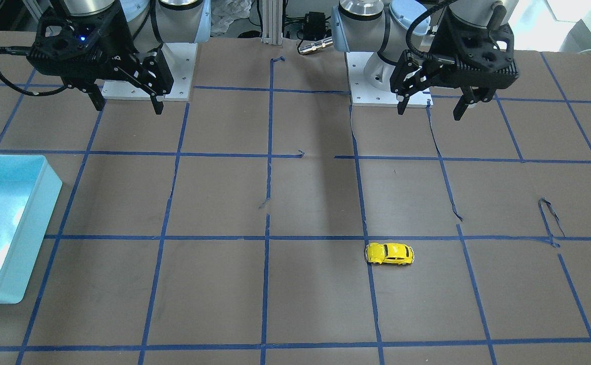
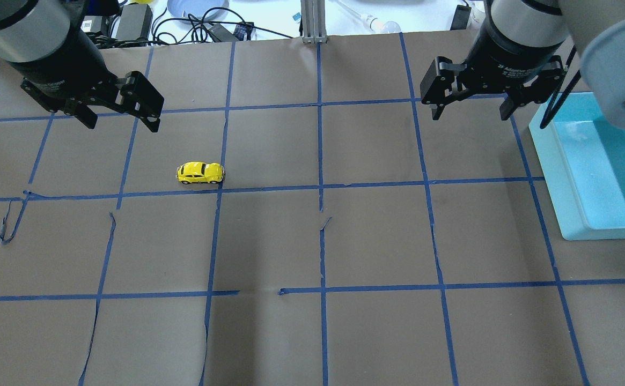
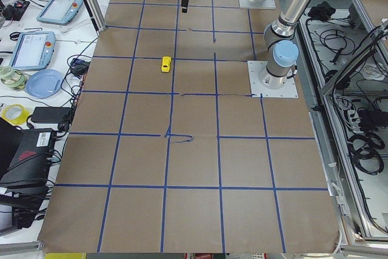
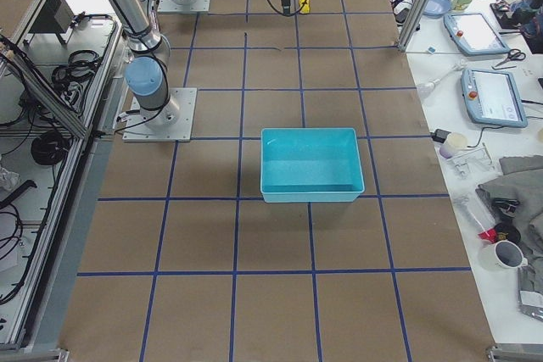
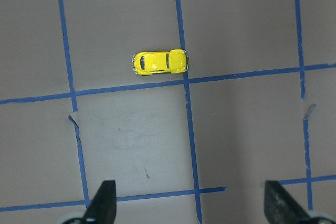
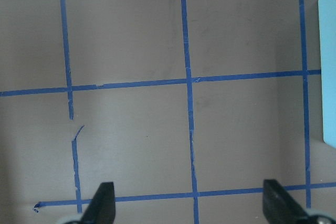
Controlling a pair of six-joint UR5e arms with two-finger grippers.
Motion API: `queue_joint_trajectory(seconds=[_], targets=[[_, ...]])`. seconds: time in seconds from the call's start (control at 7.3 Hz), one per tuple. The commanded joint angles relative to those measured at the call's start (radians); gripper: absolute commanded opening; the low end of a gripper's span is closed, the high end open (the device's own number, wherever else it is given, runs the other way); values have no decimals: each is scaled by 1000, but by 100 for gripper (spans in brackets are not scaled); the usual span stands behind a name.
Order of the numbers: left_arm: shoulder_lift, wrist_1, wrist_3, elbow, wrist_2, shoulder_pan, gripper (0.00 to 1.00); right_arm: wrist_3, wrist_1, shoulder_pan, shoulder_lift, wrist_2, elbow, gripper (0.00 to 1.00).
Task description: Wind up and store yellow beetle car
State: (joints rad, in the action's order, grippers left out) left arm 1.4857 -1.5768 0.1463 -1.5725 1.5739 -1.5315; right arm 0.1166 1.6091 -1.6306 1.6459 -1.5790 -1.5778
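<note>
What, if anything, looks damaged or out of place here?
Only the blue tape grid: some strips are peeled and curled, with a gap in one line. The yellow beetle car sits upright on its wheels.

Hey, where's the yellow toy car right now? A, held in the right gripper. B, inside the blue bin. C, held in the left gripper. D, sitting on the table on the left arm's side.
D: the car sits on the table, apart from the open left gripper and far from the bin.

table (image 2: 376, 236): brown paper, blue tape grid (image 2: 321, 246) | teal bin (image 4: 310, 195): on table | off-table: tablets (image 3: 33, 50), blue plate (image 3: 43, 83)
</note>
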Motion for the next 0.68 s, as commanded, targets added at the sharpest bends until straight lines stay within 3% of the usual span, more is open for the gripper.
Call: queue_joint_trajectory(seconds=[0.0,0.55], targets=[[-2,-3,6,-6,9,1,100,0,0,0,0,2,-1,100],[10,1,-2,-4,8,-1,100,2,0,0,0,1,-1,100]])
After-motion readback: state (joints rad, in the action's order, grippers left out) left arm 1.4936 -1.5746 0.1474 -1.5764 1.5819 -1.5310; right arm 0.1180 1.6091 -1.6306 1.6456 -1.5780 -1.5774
